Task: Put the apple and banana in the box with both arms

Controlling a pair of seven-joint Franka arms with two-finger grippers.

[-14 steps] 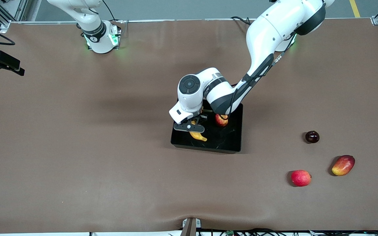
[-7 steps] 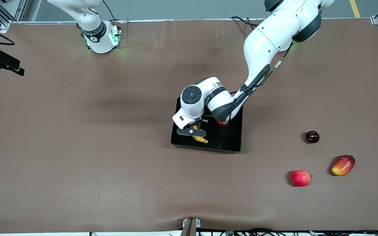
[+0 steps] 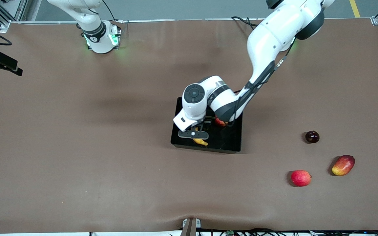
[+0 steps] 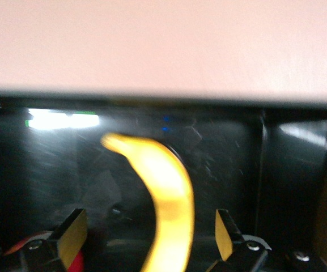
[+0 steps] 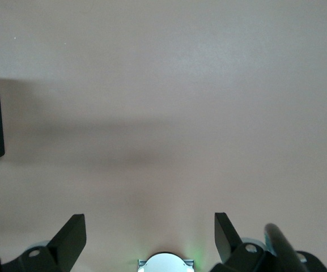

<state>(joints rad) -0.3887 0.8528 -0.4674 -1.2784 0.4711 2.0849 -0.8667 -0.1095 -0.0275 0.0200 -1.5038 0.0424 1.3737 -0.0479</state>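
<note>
Left pincer hangs above the box, fingers spread wide around the banana, the apple close beside. Right pincer waits, open, above bare table.

High front camera over whole table, left wrist close inside box, shared.
</note>
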